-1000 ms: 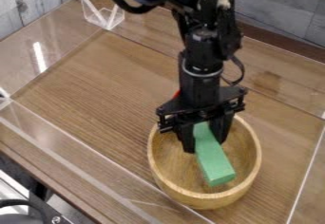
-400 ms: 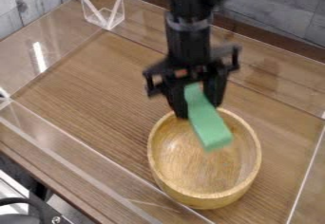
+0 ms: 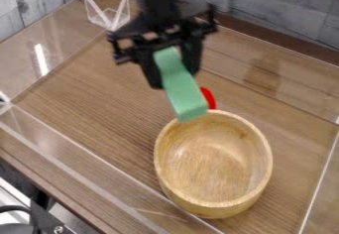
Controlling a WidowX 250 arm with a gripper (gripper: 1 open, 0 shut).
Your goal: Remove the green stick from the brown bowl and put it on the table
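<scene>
Table [image 3: 87, 99]: we see bare wood left of the bowl [image 3: 212, 167].
Gripper [image 3: 157, 58]: shut on the green stick [image 3: 180, 84].
Risk: early release drops it on the rim.

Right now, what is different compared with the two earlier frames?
The end effector has lifted the green stick up out of the brown bowl, shifting toward the image's upper left, grip unbroken. The red object now shows beside the bowl's far rim. The bowl stayed put, now without the stick.
</scene>
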